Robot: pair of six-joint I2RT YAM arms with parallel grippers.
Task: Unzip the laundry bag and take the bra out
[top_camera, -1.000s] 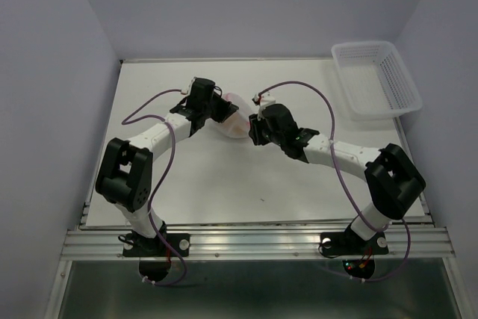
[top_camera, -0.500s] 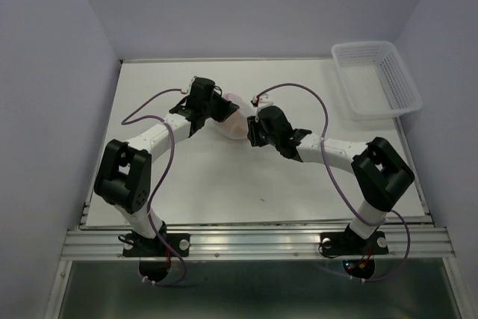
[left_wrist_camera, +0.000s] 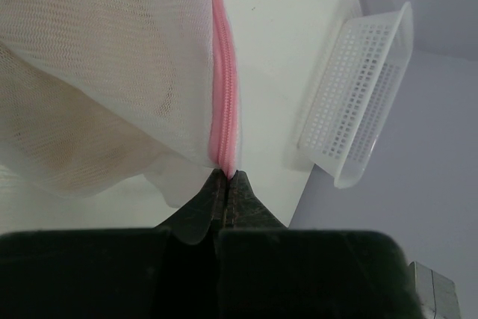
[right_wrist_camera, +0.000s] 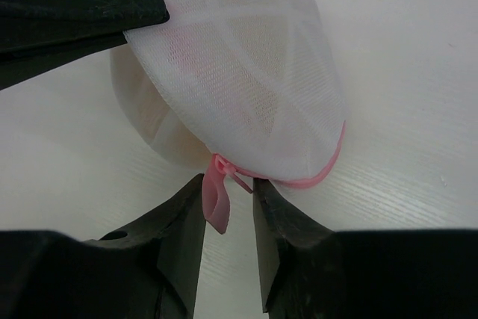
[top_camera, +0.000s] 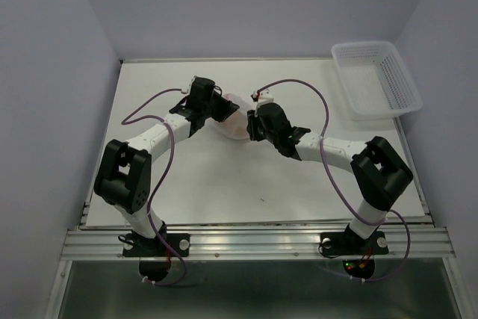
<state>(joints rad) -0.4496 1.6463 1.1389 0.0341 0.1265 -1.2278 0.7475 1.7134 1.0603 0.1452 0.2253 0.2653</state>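
Laundry bag point(left_wrist_camera: 112, 72) — one, in left claw point(left_wrist_camera: 226, 177); basket point(left_wrist_camera: 358, 102) — one

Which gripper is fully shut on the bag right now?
The left gripper, pinched shut on the pink zipper rim of the laundry bag; the right gripper stands open, the pink pull tab between its fingers.

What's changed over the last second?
The right gripper edged slightly toward the laundry bag, its elbow shifting left; its open jaws straddle the pink zipper pull. The left gripper stays shut on the bag's zipper rim; bag and basket unmoved.
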